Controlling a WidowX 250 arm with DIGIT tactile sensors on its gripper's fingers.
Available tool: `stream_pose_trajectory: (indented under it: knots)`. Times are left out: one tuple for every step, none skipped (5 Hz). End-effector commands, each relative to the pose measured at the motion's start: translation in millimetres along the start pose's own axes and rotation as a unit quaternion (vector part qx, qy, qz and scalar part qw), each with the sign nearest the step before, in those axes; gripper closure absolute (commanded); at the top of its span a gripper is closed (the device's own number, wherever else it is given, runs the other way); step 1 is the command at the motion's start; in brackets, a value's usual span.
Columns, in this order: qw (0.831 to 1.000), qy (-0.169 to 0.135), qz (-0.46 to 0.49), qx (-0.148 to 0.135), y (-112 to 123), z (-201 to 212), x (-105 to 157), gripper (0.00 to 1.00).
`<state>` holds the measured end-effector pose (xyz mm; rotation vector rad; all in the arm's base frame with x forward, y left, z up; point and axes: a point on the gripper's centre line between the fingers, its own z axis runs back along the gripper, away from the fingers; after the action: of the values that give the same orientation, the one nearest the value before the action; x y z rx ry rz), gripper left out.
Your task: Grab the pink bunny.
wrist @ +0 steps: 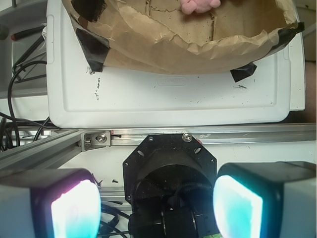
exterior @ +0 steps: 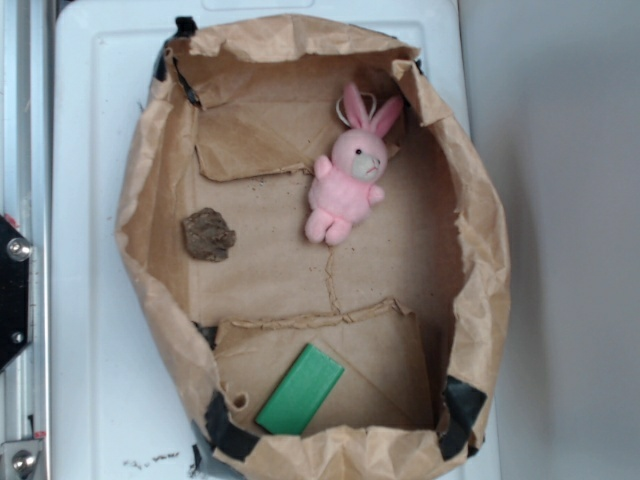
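Wrist view crops the plush pink bunny [exterior: 347,177] at top edge; gripper [wrist: 156,206] pads wide apart, holding nothing.

Both views are evenly and softly lit, with no hard shadows. In the exterior view, diffuse overhead light falls on the brown paper bag [exterior: 300,250]; its folded walls cast faint shade along the inside rim from 1 to 5 o'clock. The pink bunny [exterior: 348,180] is sharp, with a thin shadow beneath it toward 6 o'clock. The white tray [exterior: 95,300] looks slightly washed out. In the wrist view, the two gripper pads [wrist: 74,208] at 7 and 5 o'clock are close to the lens, blurred, and glow cyan and pink. The image bends slightly at the edges.
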<state>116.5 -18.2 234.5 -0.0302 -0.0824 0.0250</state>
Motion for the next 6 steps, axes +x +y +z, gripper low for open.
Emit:
stream_pose_trajectory:
  knots:
    - [1.0, 0.0, 0.0, 0.0, 0.0, 0.0, 0.0, 0.0]
    - [0.999, -0.014, 0.03, 0.005, 6.2, -1.5, 31.2, 0.0]
    - [0.999, -0.03, 0.041, 0.007, 11.8, -4.1, 59.9, 0.0]
    - [0.997, -0.039, 0.059, 0.008, 24.8, -14.2, 83.9, 0.0]
    - [0.995, -0.057, 0.076, -0.01, 37.7, -25.9, 112.7, 0.0]
    - [0.987, -0.095, 0.125, -0.017, 49.8, -41.3, 136.0, 0.0]
